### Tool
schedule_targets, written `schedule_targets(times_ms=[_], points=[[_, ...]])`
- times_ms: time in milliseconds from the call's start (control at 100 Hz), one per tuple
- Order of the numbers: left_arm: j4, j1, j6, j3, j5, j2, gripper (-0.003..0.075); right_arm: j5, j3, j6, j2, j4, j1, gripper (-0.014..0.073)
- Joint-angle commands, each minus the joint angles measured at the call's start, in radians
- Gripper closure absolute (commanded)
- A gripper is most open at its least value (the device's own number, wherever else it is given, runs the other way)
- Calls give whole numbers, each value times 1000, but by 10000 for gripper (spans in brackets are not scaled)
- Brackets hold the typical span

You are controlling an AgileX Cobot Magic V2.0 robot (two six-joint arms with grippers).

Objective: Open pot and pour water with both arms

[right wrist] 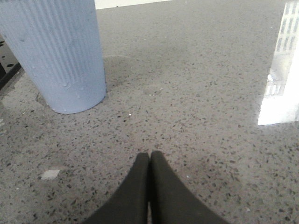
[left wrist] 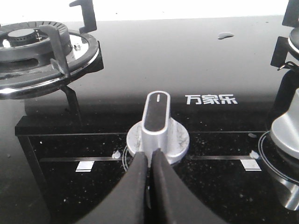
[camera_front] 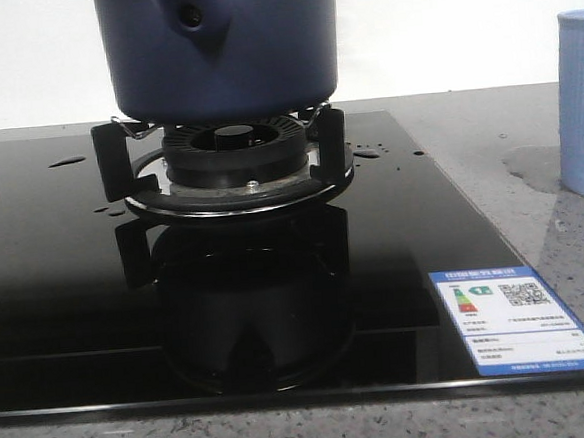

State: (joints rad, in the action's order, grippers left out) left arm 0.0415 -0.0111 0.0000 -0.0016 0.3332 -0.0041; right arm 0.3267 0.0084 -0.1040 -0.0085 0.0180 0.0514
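Observation:
The dark navy-blue pot (camera_front: 260,51) stands on the burner's black supports (camera_front: 236,168) at the top middle of the front view, its handle socket with the round hole (camera_front: 193,17) facing me. Its top is cut off by the frame, so any lid is out of view. No gripper shows in the front view. My left gripper (left wrist: 150,154) is shut and empty, its tips just in front of a silver stove knob (left wrist: 158,125). My right gripper (right wrist: 150,156) is shut and empty over the grey speckled counter, near the pale-blue ribbed cup (right wrist: 56,51).
The black glass hob (camera_front: 77,294) carries water drops and an energy label (camera_front: 515,319). The ribbed cup (camera_front: 582,103) stands on the counter at the right by a wet patch. In the left wrist view a second burner (left wrist: 37,51) and another knob (left wrist: 287,133) show.

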Motion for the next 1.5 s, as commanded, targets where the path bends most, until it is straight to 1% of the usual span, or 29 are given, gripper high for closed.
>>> schedule_targets(times_ms=[0, 710, 810, 880, 910, 930, 940, 960, 970, 980, 1010, 1070, 1130, 1180, 1290, 1350, 1410, 1490], points=[[-11, 1, -7, 36, -44, -26, 739, -15, 27, 11, -19, 1, 6, 661], [-11, 1, -7, 36, -44, -26, 739, -15, 27, 11, -19, 1, 6, 661], [-11, 1, -7, 36, -50, -26, 739, -79, 27, 11, -19, 9, 6, 661], [-27, 1, -7, 36, -92, -26, 739, -153, 27, 11, -19, 5, 6, 661], [-74, 1, -9, 36, -138, -26, 739, -193, 27, 11, -19, -4, 6, 661], [-138, 1, -14, 36, -159, -26, 739, -215, 27, 11, -19, -18, 6, 661], [-193, 1, -17, 36, -180, -26, 739, -223, 27, 11, -19, -18, 6, 661], [-256, 1, -25, 36, -210, -26, 739, -248, 27, 11, -19, -41, 6, 661], [-324, 1, -30, 36, -218, -26, 739, -256, 27, 11, -19, -51, 6, 661], [-358, 1, -32, 36, -236, -26, 739, -273, 27, 11, -19, -61, 6, 661], [-532, 1, -32, 36, -266, -26, 739, -307, 27, 11, -19, -126, 6, 661], [-753, 1, -32, 36, -326, -26, 739, -360, 27, 11, -19, -231, 6, 661], [-874, 1, -32, 36, -380, -26, 739, -379, 27, 11, -19, -300, 6, 661], [-947, 1, -32, 36, -424, -26, 739, -381, 27, 11, -19, -325, 6, 661], [-1057, 1, -32, 36, -476, -26, 739, -379, 27, 11, -19, -327, 6, 661], [-1109, 1, -32, 36, -474, -26, 739, -381, 25, 11, -19, -330, 6, 661], [-1176, 1, -32, 32, -466, -26, 739, -373, 16, 11, -19, -363, 6, 661], [-1187, 1, -32, 12, -434, -26, 739, -327, -19, 11, -19, -412, 6, 661]])
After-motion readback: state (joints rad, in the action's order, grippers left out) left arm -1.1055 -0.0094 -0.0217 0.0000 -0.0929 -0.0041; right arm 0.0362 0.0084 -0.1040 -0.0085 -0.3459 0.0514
